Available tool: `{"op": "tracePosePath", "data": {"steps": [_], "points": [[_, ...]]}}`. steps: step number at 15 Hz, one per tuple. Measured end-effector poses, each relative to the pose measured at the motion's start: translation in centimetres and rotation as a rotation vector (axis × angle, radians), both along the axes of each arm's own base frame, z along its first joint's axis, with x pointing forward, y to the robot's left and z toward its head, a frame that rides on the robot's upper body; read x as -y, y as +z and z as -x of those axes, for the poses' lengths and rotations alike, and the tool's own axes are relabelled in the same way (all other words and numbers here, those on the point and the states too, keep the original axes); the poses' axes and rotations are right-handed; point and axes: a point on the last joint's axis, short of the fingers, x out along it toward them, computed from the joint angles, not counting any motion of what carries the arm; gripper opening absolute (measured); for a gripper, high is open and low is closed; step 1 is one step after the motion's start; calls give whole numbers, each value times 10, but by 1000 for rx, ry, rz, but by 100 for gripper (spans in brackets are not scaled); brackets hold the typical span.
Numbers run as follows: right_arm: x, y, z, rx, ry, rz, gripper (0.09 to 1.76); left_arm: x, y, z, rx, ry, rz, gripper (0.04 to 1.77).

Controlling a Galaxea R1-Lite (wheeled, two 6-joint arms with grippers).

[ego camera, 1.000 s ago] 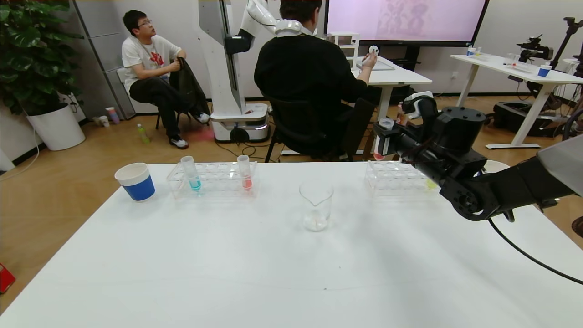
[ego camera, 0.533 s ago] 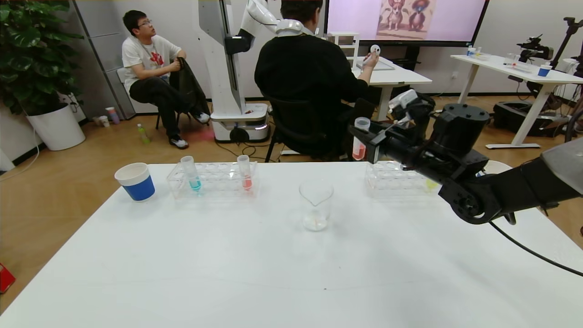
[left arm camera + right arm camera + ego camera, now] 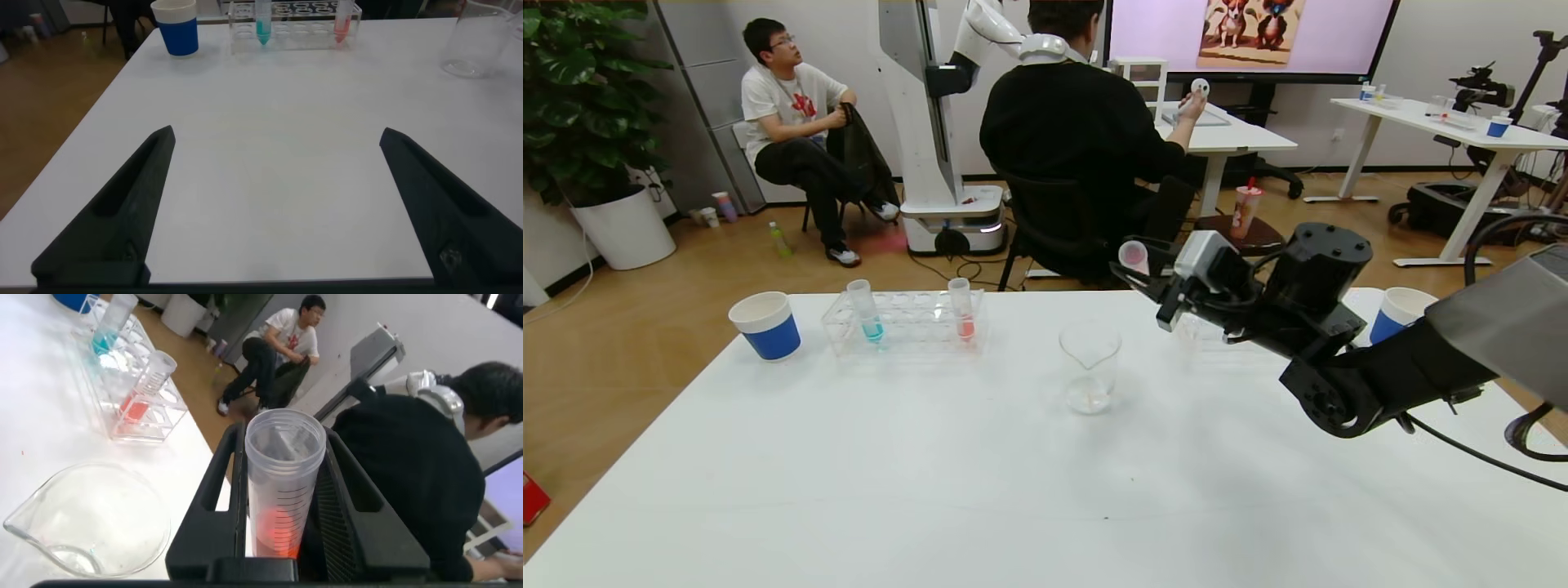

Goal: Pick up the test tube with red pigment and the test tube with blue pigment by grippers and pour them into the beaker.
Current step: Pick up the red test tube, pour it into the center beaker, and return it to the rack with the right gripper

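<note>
Head view shows my right gripper (image 3: 1147, 273) clamped on the clear plastic test tube with red pigment (image 3: 1134, 256), tilted, raised just right of the small clear glass beaker (image 3: 1089, 366). Pouring looks about to begin; the beaker seems nearly empty, though faint traces at its bottom are hard to read. The clear tube with blue pigment (image 3: 866, 311) waits in its transparent rack (image 3: 907, 322). My left gripper (image 3: 274, 204) hovers spread wide over the white table (image 3: 980, 490).
</note>
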Motion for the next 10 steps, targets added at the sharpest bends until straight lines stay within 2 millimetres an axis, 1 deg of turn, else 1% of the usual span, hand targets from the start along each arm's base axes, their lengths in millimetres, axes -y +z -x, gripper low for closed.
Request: {"op": "tracePosePath", "data": {"steps": [2, 4, 6, 8, 10], "points": [[-8, -9, -3, 72, 28, 35, 52, 0, 0, 0, 0, 0, 0, 175], [-17, -14, -7, 159, 46, 46, 52, 0, 0, 0, 0, 0, 0, 175], [-25, -22, -9, 206, 81, 84, 52, 0, 0, 0, 0, 0, 0, 175], [-27, -26, -11, 238, 87, 98, 52, 0, 0, 0, 0, 0, 0, 175], [-25, -27, -18, 320, 119, 131, 52, 0, 0, 0, 0, 0, 0, 175]]}}
